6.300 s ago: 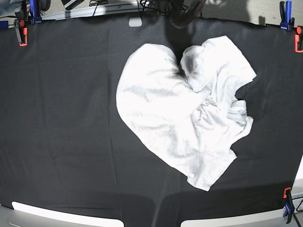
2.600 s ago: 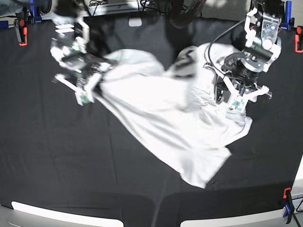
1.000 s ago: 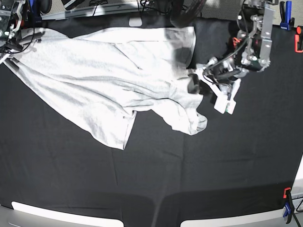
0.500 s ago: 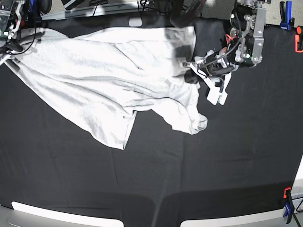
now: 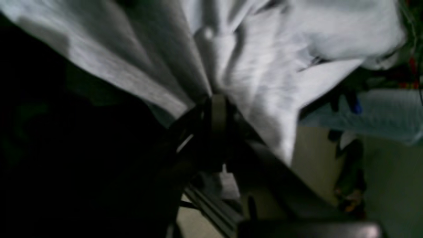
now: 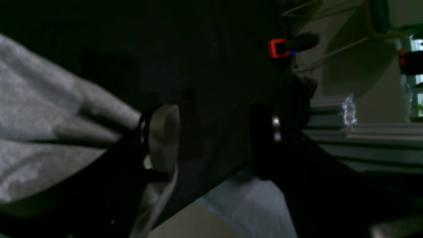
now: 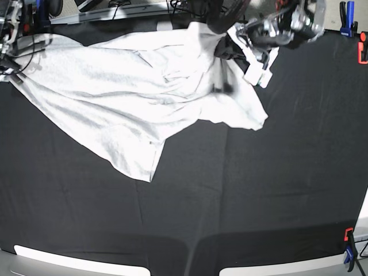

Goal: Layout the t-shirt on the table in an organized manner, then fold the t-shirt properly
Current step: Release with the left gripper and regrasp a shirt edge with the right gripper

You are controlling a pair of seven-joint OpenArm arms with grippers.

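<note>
T-shirt [image 7: 132, 98] spread crumpled across upper left and upper middle of base view, on black bench [image 7: 241, 195]. Left gripper [image 5: 216, 105] clamped on shirt fold, top right. Right gripper [image 6: 214, 132] jaws apart at shirt's far-left edge; grip unclear.

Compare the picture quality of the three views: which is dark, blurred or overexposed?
Base view: evenly lit, but the white cotton t-shirt is overexposed and the left pincer is motion-smeared. Left wrist view: dim and soft, shirt folds blurred. Right wrist view: very dark; the black cloth table swallows detail.
</note>
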